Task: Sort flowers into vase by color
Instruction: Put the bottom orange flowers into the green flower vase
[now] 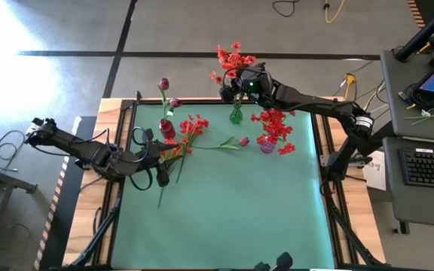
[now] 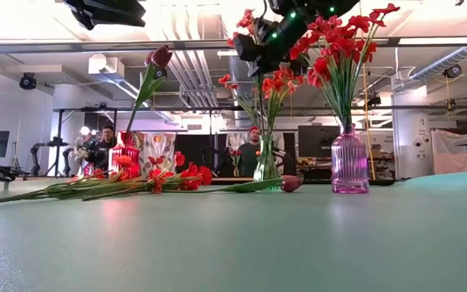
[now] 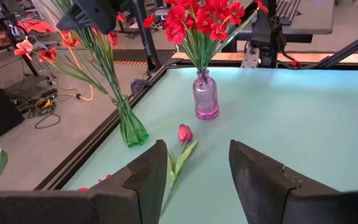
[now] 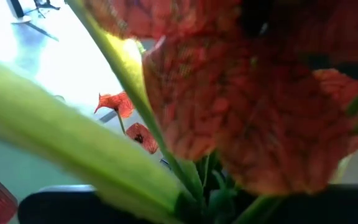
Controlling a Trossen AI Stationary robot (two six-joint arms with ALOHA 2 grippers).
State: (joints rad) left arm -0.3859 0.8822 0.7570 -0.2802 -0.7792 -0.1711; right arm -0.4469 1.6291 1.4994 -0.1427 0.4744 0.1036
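My right gripper (image 1: 236, 84) hangs shut on an orange-red flower spray (image 1: 232, 57) above the green glass vase (image 1: 236, 117) at the table's far edge. A purple vase (image 1: 267, 145) holds bright red flowers; a red vase (image 1: 167, 129) holds magenta tulip buds (image 1: 163, 84). One tulip (image 3: 184, 133) and some loose red flowers (image 1: 191, 129) lie flat on the green mat. My left gripper (image 3: 197, 168) stands open over the mat's left part, near those loose stems, with nothing between its fingers. My right gripper holds the orange-red spray by its green stalks (image 4: 194, 186), just below the blossoms; blossoms and leaves close to the lens hide the exact place. It comes nearly level from the table's right. The spray stands upright, its stalks (image 2: 267, 122) running down into the green vase's neck.
The three vases stand in a row along the far half of the mat. People and equipment show in the room beyond the table. A desk with a keyboard (image 1: 432, 167) stands to the right. The mat's near half (image 1: 224, 218) is bare.
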